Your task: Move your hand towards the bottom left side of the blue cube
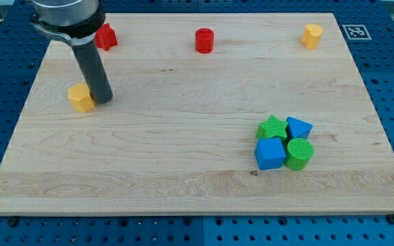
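The blue cube (270,153) lies at the view's lower right of the wooden board (183,171). It sits in a tight cluster with a green star (273,128), a blue triangular block (298,127) and a green cylinder (299,154). My tip (102,100) rests on the board at the view's upper left, far to the left of the cube. It stands right beside a yellow block (81,98), on that block's right.
A red block (105,36) lies near the top left, partly behind the arm. A red cylinder (204,40) is at the top middle. A yellow block (312,35) is at the top right. Blue pegboard surrounds the board.
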